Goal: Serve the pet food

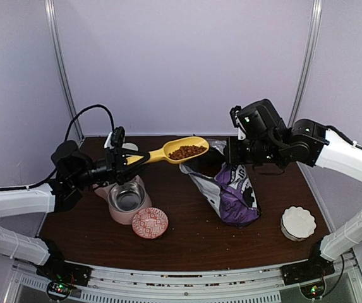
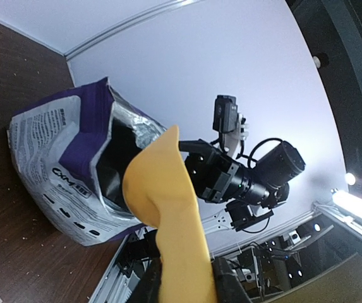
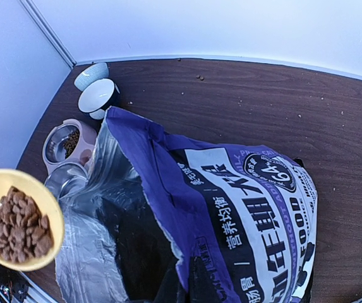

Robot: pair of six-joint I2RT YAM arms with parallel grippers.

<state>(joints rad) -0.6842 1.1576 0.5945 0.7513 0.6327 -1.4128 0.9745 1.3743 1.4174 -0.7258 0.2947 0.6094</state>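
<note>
My left gripper (image 1: 130, 159) is shut on the handle of a yellow scoop (image 1: 179, 150) and holds it level in the air. Its bowl carries brown kibble (image 1: 187, 151), just left of the open purple bag (image 1: 234, 192). In the left wrist view the scoop (image 2: 168, 214) runs up between my fingers (image 2: 228, 284). My right gripper (image 1: 230, 156) is shut on the bag's rim (image 3: 168, 208) and holds the mouth open. The right wrist view shows the loaded scoop (image 3: 18, 218) beside the bag's mouth. The pink feeder (image 1: 114, 214) stands below the scoop; one bowl holds kibble (image 3: 71, 142).
A red patterned dish (image 1: 150, 222) lies in front of the feeder. A white scalloped bowl (image 1: 297, 222) sits at the right front. Two small bowls (image 3: 97, 95) stand at the back left corner. Stray pellets dot the brown table (image 3: 263, 101).
</note>
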